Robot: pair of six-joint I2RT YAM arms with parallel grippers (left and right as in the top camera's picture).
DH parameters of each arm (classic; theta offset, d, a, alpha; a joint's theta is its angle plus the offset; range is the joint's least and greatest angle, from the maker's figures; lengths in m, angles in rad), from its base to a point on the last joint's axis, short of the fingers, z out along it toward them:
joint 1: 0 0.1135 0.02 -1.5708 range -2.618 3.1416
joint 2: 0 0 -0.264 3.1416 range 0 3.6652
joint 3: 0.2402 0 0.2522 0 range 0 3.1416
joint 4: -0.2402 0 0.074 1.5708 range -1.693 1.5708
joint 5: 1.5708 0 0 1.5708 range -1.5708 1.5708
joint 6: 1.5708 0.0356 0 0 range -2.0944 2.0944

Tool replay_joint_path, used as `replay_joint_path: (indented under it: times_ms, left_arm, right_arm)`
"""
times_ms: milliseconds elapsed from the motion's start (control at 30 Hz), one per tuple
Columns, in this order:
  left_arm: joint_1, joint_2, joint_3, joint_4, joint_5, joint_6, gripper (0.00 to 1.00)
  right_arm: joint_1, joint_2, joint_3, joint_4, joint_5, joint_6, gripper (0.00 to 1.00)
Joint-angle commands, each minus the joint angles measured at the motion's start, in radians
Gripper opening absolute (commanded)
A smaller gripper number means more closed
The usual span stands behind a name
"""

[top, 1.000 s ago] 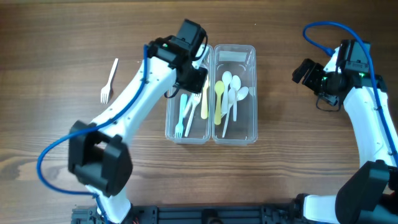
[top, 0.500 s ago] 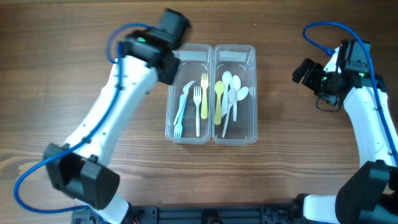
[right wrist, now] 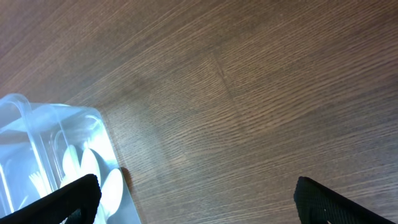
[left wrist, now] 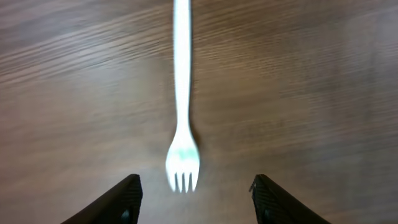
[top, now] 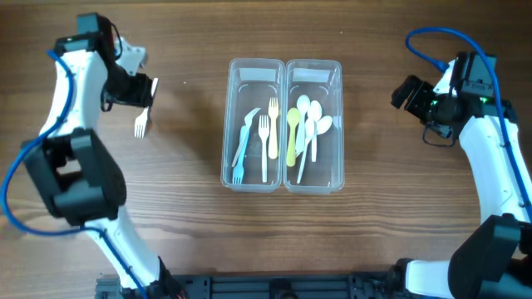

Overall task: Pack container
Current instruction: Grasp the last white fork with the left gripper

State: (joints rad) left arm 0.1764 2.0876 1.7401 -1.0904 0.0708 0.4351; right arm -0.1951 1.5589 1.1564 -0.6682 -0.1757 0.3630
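A clear two-compartment container [top: 283, 66] sits mid-table. Its left half holds a blue fork [top: 242, 144], a white fork [top: 264, 141] and a yellow fork [top: 273, 124]. Its right half holds a yellow spoon [top: 293, 133] and several white spoons [top: 312, 124]. A white fork [top: 141, 124] lies on the table at the far left, also seen in the left wrist view [left wrist: 182, 124]. My left gripper [top: 137, 90] hovers over that fork, open and empty, its fingers [left wrist: 196, 202] either side of the tines. My right gripper [top: 407, 93] is open and empty at the right; its fingers [right wrist: 196, 199] show beside the container corner [right wrist: 62, 155].
The table is bare brown wood around the container. A blue cable loops over each arm, left [top: 12, 178] and right [top: 424, 46].
My left arm has swung from above the container's left half out to the far left, over the loose white fork. The right arm has not moved.
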Motion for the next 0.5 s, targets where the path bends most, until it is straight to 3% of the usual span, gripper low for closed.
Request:
replay_joint_path:
  times_ms: [0, 467]
  left_arm:
    - [-0.004, 0.087, -0.010, 0.029, 0.041, 0.080, 0.60]
    - [-0.003, 0.206, -0.010, 0.069, -0.037, 0.164, 0.50]
  right_arm:
    - [0.007, 0.006, 0.007, 0.005, -0.005, 0.006, 1.00]
    - [0.007, 0.006, 0.007, -0.008, -0.005, 0.004, 1.00]
